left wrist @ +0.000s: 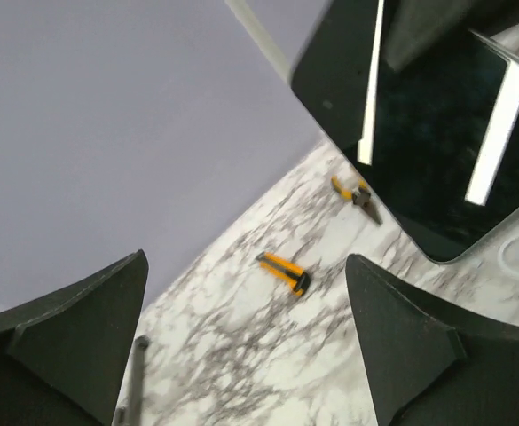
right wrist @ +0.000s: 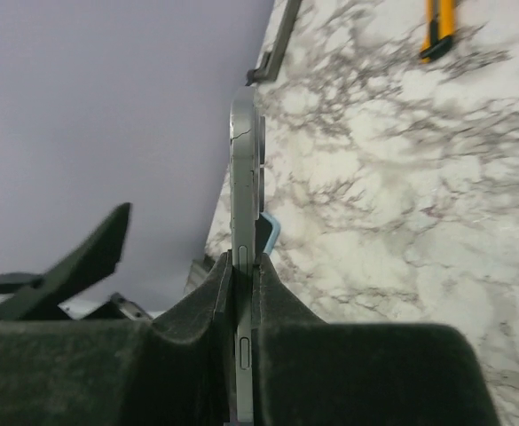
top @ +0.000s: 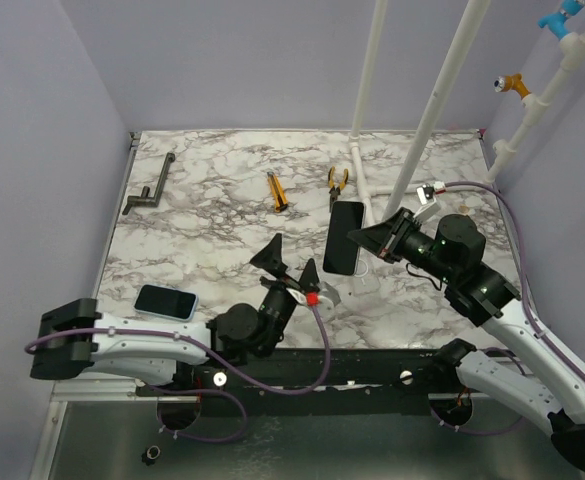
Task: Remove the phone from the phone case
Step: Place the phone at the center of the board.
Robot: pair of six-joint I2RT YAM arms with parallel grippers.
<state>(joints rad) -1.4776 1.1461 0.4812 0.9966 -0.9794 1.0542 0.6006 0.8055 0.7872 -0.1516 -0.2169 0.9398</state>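
As you read the table from its left edge, bent bar [top: 150,190]: a grey metal piece lies flat near the back left corner. The left wrist view gives you only a blurred stub of it at the bottom edge.
Phone case [top: 166,301]: it has a light blue rim and a dark centre and lies flat at the front left, well apart from both grippers. In the right wrist view you get only a sliver of blue peeking from behind the phone.
Left gripper [top: 290,266]: its fingers are spread wide with nothing between them, just left of the phone. Its own camera crops both fingers at the bottom edge.
Utility knife [top: 277,190]: yellow and black, it lies on the marble beyond the left gripper and is smeared by blur in the left wrist view.
Pliers [top: 338,180]: the yellow handles sit just past the phone's far end. The jaws are dark and point toward the phone.
Phone [top: 345,238]: bare and dark, it is out of the case near the table's middle. It is held up clear of the marble. The left wrist view cuts it off at the frame's top and right.
Right gripper [top: 367,238]: it is clamped tight on the phone's right edge. Its camera shows the phone edge-on between the pads, with the near end in view between the fingers.
White poles [top: 427,120]: they rise from the back of the table and run out of the frame's top.
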